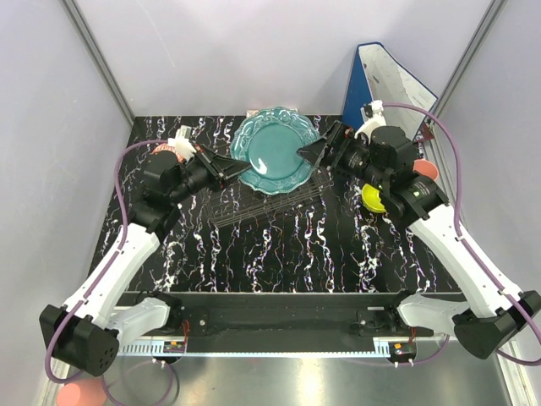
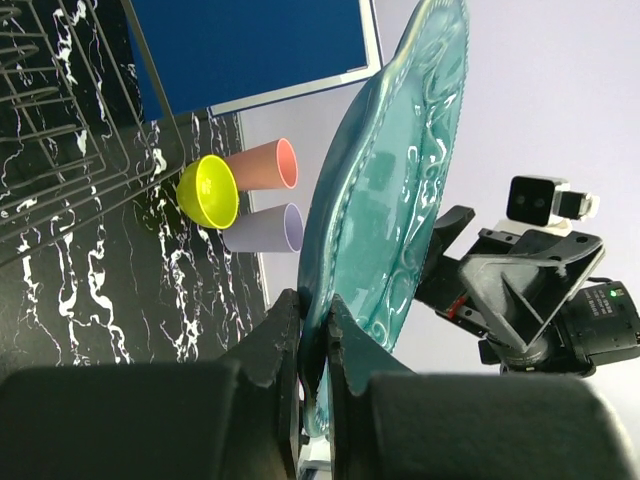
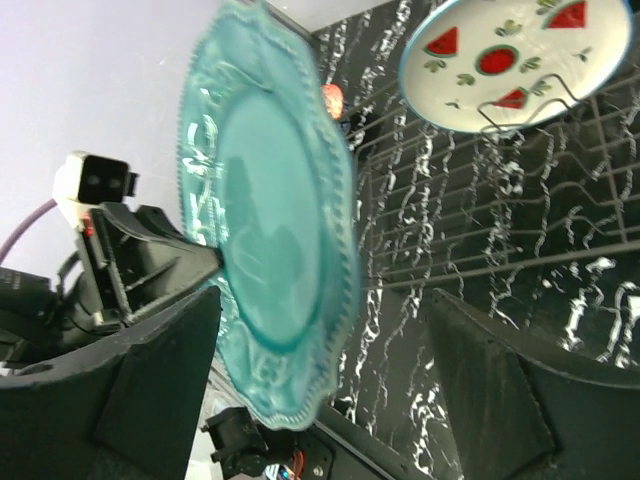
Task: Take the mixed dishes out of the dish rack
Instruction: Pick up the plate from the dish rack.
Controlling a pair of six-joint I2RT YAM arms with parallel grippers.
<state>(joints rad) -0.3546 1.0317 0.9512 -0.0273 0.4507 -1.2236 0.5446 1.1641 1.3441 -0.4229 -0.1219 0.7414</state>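
My left gripper point(image 1: 240, 172) is shut on the lower left rim of the teal scalloped plate point(image 1: 275, 150) and holds it tilted above the grey wire dish rack point(image 1: 269, 205). In the left wrist view both fingers point(image 2: 275, 335) pinch the plate's rim point(image 2: 390, 200). My right gripper point(image 1: 310, 153) is open at the plate's right edge; in the right wrist view its gripper point(image 3: 330, 385) stands wide around the plate point(image 3: 265, 230) without touching it. The white watermelon plate point(image 3: 510, 60) stands in the rack point(image 3: 500, 215). The yellow-green bowl point(image 2: 208, 190), pink cup point(image 2: 262, 165) and lilac cup point(image 2: 262, 228) lie on the table beside the rack.
A blue binder point(image 1: 380, 80) stands at the back right, close behind the right arm. The bowl point(image 1: 372, 200) and pink cup point(image 1: 427, 169) lie under the right arm. Grey walls close in the black marbled table point(image 1: 279, 254) on three sides.
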